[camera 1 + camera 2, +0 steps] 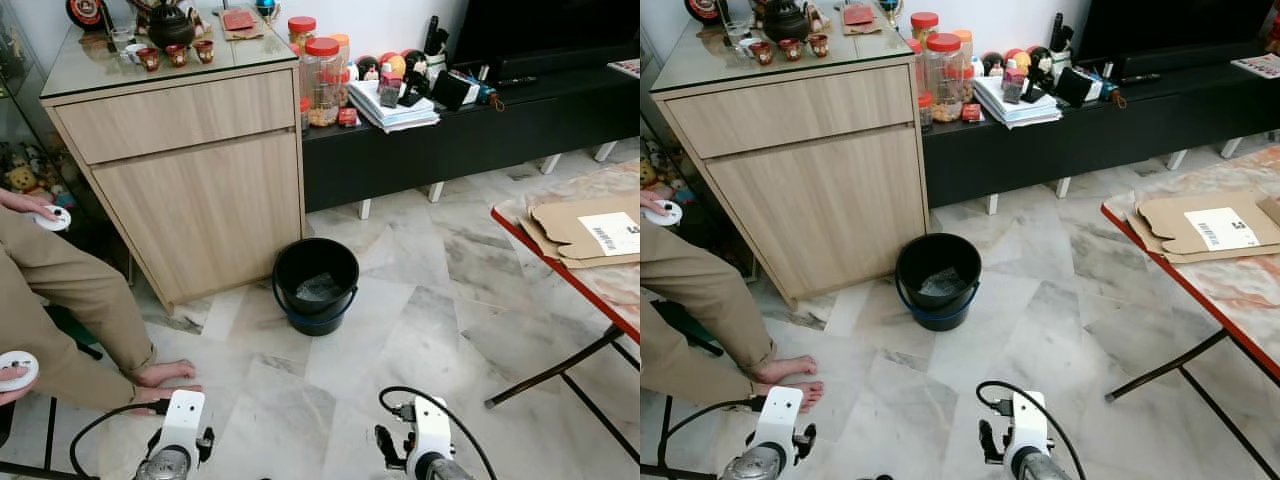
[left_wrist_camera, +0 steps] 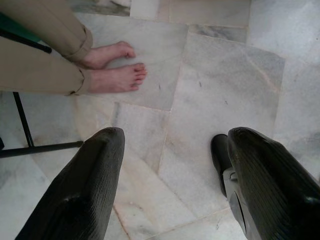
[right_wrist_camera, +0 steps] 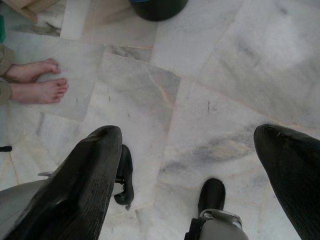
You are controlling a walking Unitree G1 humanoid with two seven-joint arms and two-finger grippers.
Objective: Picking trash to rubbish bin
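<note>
Bucket (image 1: 316,285) contents unclear; person (image 1: 60,300) cut off by edge.

Bucket on the floor before the cabinet, table to the right

The bucket (image 1: 316,284) stands on the floor (image 1: 430,330) just in front of the cabinet's (image 1: 185,175) right corner. Behind it a low TV bench (image 1: 470,130) runs rightward, bearing jars (image 1: 322,80) and stacked papers (image 1: 395,112). Flattened cardboard (image 1: 580,230) lies on the table (image 1: 560,275) at right. A seated person's feet (image 1: 165,380) rest left of the bucket.

Marble floor (image 1: 440,330), pale grey.
Black bucket (image 1: 315,285) beside wooden cabinet (image 1: 190,180); bare feet (image 1: 165,383) nearby.
</note>
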